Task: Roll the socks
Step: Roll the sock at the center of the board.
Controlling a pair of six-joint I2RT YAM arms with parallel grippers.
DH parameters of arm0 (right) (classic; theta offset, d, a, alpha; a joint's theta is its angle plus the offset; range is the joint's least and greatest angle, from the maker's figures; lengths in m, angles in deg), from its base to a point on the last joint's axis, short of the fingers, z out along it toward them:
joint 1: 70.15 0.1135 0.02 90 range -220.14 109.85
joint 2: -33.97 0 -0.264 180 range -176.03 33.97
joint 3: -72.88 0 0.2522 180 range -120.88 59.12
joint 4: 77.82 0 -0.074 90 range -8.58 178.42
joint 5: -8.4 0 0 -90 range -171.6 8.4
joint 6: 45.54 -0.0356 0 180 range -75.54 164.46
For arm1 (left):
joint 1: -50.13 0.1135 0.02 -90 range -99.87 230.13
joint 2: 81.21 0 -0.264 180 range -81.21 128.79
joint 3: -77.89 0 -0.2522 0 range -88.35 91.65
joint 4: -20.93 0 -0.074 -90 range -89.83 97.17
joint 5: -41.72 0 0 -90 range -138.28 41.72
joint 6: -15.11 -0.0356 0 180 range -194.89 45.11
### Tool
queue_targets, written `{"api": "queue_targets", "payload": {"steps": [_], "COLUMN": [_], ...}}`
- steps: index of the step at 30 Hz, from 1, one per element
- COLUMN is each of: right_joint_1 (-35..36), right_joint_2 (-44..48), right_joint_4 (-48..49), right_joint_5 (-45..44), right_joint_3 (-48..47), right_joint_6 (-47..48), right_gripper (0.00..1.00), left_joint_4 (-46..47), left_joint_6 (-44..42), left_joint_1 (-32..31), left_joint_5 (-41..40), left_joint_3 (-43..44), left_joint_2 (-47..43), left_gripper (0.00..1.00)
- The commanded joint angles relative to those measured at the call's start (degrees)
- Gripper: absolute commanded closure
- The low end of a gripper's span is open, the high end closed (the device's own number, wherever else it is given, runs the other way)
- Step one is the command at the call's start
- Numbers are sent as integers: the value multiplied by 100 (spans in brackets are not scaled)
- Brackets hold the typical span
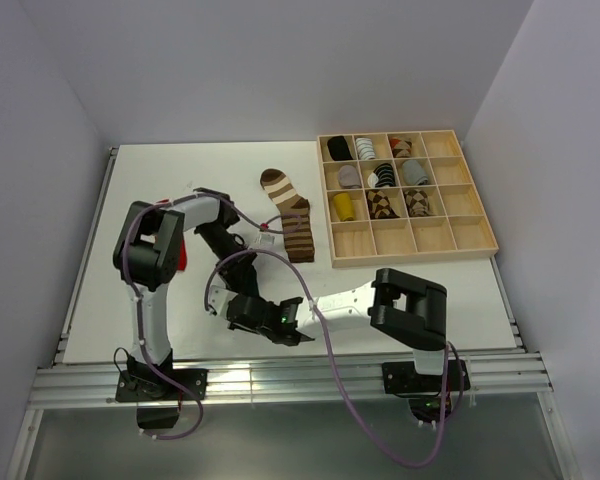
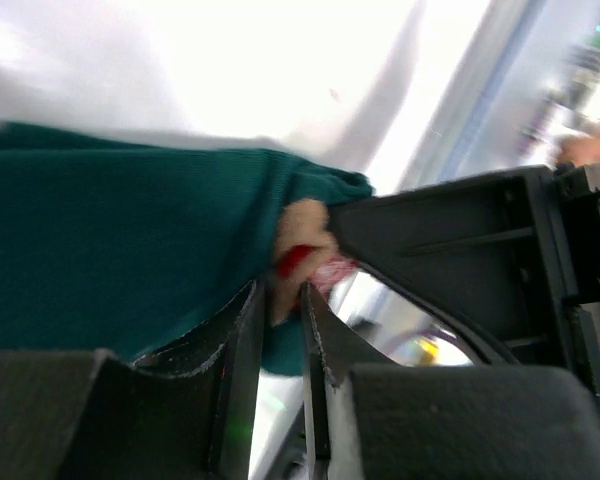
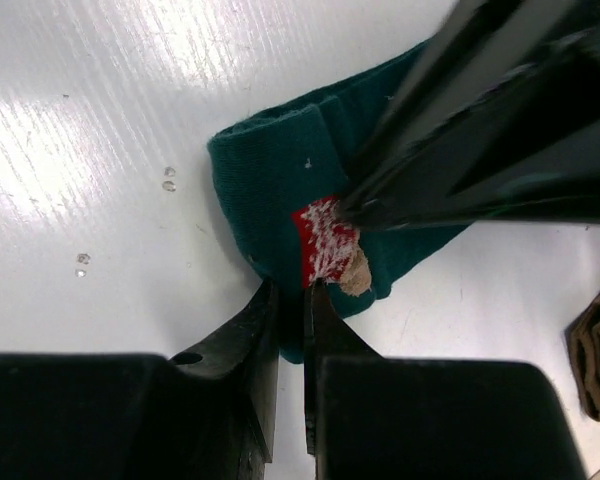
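The dark teal sock lies folded on the white table, its white-and-red figure facing up. My right gripper is shut on the sock's near edge, just below the figure. My left gripper is partly open around the same sock at the figure; its fingers come in from the upper right in the right wrist view. In the top view both grippers meet near the table's front middle and hide the teal sock. The brown-and-cream striped sock lies flat further back. A sliver of the red sock shows behind the left arm.
A wooden compartment box stands at the back right and holds several rolled sock bundles in black, yellow, grey and patterns. The table's front edge and a metal rail run along the arm bases. The striped sock's edge shows at the right in the right wrist view.
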Motion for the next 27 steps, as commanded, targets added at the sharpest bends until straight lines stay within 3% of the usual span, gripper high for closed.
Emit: {"api": "queue_targets", "payload": {"steps": [1, 10, 15, 22, 24, 27], "right_joint_1": [-4, -338, -751, -1515, -1639, -1770], "right_joint_2": [115, 73, -279, -780, -973, -1280], "right_joint_4": [-810, -2249, -2928, -3516, -3649, -3965], "right_joint_5": [524, 1701, 3010, 4224, 4295, 4585], "right_joint_3": [-94, -849, -1543, -2132, -2404, -2799], "right_joint_6": [-273, -466, -563, -677, -686, -633], "right_gripper": [96, 98, 98, 97, 97, 96], "left_joint_4": [1211, 2870, 3724, 4577, 4779, 4972], "left_joint_6": [566, 1692, 2307, 2966, 3291, 3608], "left_joint_1": [124, 248, 292, 616, 774, 1449], "left_joint_5": [-503, -1522, -2348, -3226, -3377, -3238], "left_joint_3": [1, -447, -719, -851, -851, -842], "left_joint_2": [-540, -1296, -1893, -2825, -2984, -3203], "left_gripper": [75, 84, 90, 70, 69, 66]}}
